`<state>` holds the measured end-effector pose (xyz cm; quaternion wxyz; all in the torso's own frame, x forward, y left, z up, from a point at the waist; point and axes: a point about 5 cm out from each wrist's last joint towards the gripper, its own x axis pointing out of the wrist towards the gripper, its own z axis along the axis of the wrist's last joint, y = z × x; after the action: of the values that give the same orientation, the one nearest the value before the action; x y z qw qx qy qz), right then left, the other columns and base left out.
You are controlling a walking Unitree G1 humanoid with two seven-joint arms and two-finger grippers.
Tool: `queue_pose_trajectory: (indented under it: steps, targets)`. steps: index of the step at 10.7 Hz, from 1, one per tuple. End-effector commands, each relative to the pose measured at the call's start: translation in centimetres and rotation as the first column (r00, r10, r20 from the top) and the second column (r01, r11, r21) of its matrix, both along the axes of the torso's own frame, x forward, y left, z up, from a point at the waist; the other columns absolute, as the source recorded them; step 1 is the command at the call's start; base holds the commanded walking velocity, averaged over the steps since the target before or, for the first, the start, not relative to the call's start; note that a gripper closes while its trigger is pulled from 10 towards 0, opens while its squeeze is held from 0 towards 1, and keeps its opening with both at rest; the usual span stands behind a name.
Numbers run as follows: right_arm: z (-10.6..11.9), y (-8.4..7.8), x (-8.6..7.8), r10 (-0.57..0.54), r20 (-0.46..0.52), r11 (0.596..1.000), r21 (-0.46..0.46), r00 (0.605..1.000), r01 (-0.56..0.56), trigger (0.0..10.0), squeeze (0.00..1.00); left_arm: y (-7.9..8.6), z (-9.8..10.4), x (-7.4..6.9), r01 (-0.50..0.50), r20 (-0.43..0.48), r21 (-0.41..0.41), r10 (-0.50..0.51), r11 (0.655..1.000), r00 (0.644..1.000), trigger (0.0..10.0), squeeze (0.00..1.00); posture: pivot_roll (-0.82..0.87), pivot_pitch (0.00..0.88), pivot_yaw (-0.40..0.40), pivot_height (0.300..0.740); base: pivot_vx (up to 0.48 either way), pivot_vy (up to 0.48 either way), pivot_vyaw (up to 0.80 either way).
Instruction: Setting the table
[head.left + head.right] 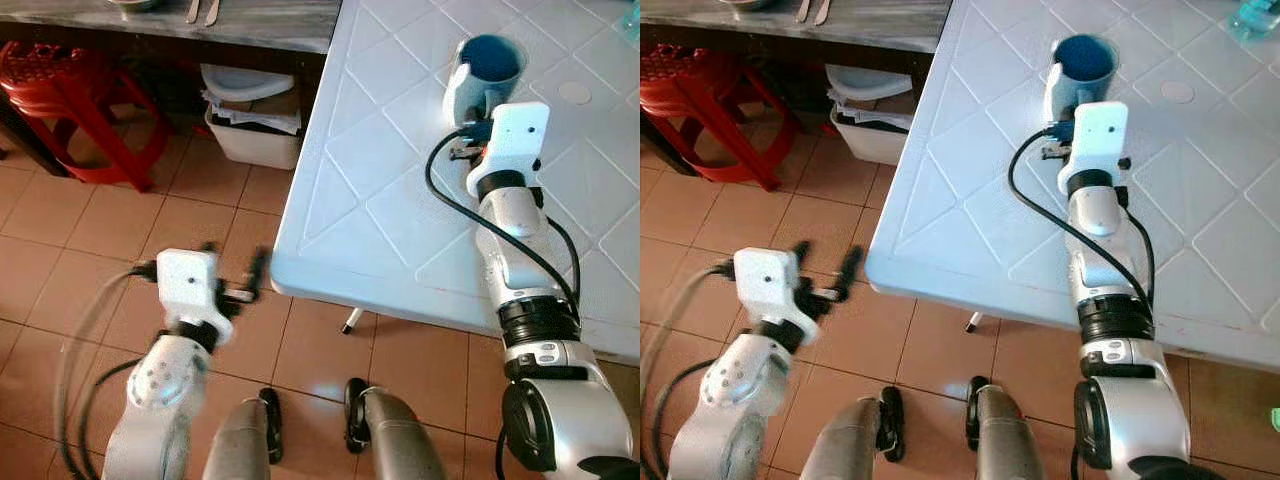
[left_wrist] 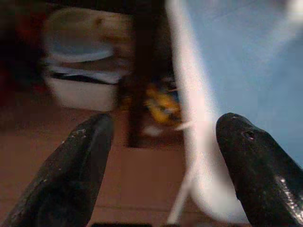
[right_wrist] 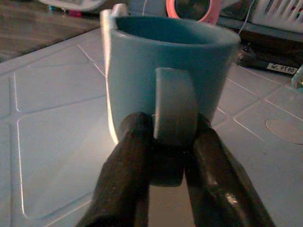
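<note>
You've got the right gripper (image 3: 163,156) clamped on the handle of the blue ceramic mug (image 1: 487,70), one black finger (image 3: 125,175) on each side of the handle, pinching it tight. The mug sits upright on the white plastic table w/ the diamond-pattern top (image 1: 370,170), toward the far side, well in from the near edge. Whether its base is touching the surface or just off it, you can't tell from the head views; in the wrist view it looks to be resting or nearly so.

Left gripper (image 1: 236,270) hangs off the table, over the terracotta floor tiles (image 1: 100,230) just beside the table's near corner. Its fingers are spread wide w/ nothing between them (the wrist view looks past them at the table edge and a white bin of stuff (image 1: 255,125) on the floor).

Progress, as a judgement: early. The mug is the only place-setting item on the table that you can make out; no plate or cutlery on the white top. There's what looks like cutlery (image 1: 202,10) on the grey counter (image 1: 250,25) behind, blurry, so not sure. Likely what's left for you: settle the mug where you want it, let go, then fetch the rest w/ the free left arm

Red plastic stool (image 1: 70,100) sits on the floor at left, well clear of both arms
</note>
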<state>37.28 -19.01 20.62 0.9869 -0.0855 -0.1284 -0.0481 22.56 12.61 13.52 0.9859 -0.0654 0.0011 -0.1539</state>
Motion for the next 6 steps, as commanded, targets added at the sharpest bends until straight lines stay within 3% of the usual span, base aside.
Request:
queue_pose_trajectory:
  steps: [1, 4, 6]
  targets:
    - [-0.4, -0.3, -0.2, 0.001, -0.005, 1.0, 0.003, 1.0, -0.001, 0.0, 0.0, -0.3, 0.1, -0.3, 0.025, 0.002, -0.008, -0.024, 1.0, 1.0, 10.0, 0.0, 0.02, 0.295, 0.019, 0.74, 0.0, 0.0, 0.0]
    - [-1.0, -0.3, -1.2, 0.018, -0.004, 1.0, 0.011, 1.0, -0.018, 0.0, 0.0, -0.2, 0.0, 0.2, 0.003, 0.004, -0.027, -0.003, 1.0, 1.0, 10.0, 0.0, 0.0, 0.273, 0.01, 0.74, 0.0, 0.0, 0.0]
    - [-1.4, 0.3, -2.5, 0.04, 0.019, 0.998, 0.038, 0.999, -0.041, 0.0, 0.0, 0.5, -0.6, 0.9, -0.074, -0.021, -0.008, 0.074, 0.997, 0.997, 10.0, 0.0, -0.01, 0.253, 0.008, 0.74, 0.0, 0.0, 0.0]
